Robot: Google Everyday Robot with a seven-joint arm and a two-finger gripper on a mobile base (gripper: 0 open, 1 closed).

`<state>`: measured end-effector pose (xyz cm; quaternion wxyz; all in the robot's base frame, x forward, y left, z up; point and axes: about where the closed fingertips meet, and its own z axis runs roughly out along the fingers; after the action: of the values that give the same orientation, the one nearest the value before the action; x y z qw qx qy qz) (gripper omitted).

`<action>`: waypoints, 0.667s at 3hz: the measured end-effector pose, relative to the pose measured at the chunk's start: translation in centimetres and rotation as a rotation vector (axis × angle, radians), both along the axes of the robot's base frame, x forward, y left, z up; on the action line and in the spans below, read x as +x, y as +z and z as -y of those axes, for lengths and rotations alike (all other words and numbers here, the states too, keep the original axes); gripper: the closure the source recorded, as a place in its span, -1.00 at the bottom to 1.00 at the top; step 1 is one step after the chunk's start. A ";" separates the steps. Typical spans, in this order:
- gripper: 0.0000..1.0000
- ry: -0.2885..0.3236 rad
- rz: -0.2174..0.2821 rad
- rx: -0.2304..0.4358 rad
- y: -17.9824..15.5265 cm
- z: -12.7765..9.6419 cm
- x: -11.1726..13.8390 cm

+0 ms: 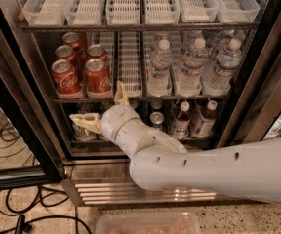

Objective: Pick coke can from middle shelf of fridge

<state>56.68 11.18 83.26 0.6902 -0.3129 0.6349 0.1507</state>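
Several red coke cans stand at the left of the middle shelf [179, 98] of the fridge [13, 106]; the front two are the left can [65, 78] and the right can [98, 77]. My gripper [101, 107] is open, just below and in front of the right front can. One cream finger [121, 94] points up across the shelf's front rail, right of that can. The other finger [84, 121] points left under the shelf. It holds nothing.
Water bottles [191, 67] fill the right of the middle shelf, with a white lane tray [130, 62] between them and the cans. Empty white trays [126, 4] sit on the shelf above. Bottles and cans [179, 118] stand below. Cables [13, 218] lie on the floor at left.
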 end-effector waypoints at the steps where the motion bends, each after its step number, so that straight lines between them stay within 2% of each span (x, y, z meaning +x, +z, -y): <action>1: -0.56 -0.008 0.010 -0.011 0.3 0.2 0.0; 2: -0.58 -0.019 0.010 -0.009 0.4 0.5 -0.1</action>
<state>56.62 10.70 83.68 0.6933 -0.3107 0.6350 0.1396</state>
